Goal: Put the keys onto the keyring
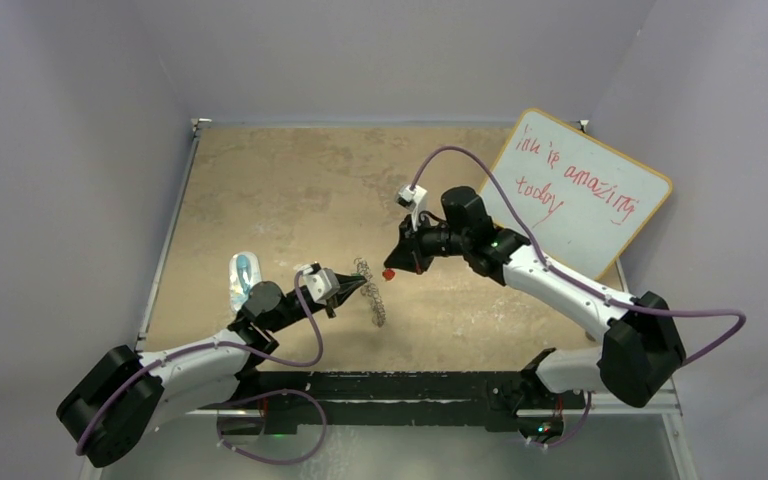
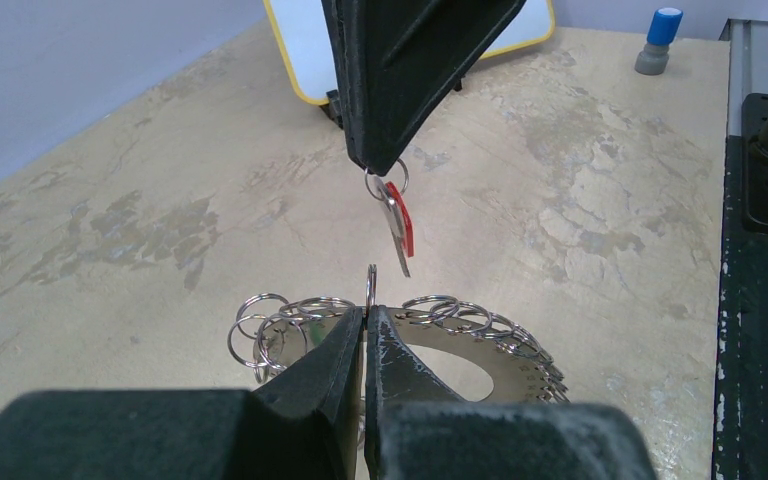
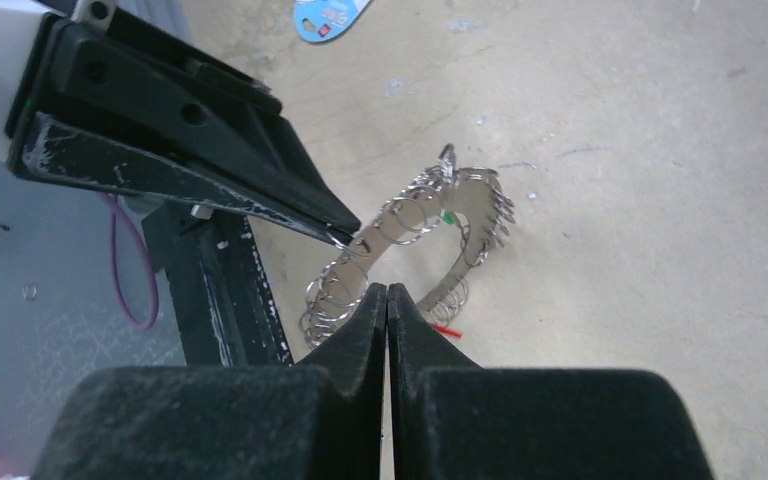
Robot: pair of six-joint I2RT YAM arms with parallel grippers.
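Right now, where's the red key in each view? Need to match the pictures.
Top external: red key mid-table, at the tip of the right pincer, just right of the keyring.
Left wrist: upper centre, hanging from the right pincer above the keyring.
Right wrist: only a red sliver, low centre, beside this pincer's own fingertips.
Shared landmark: the keyring, visible in all three.
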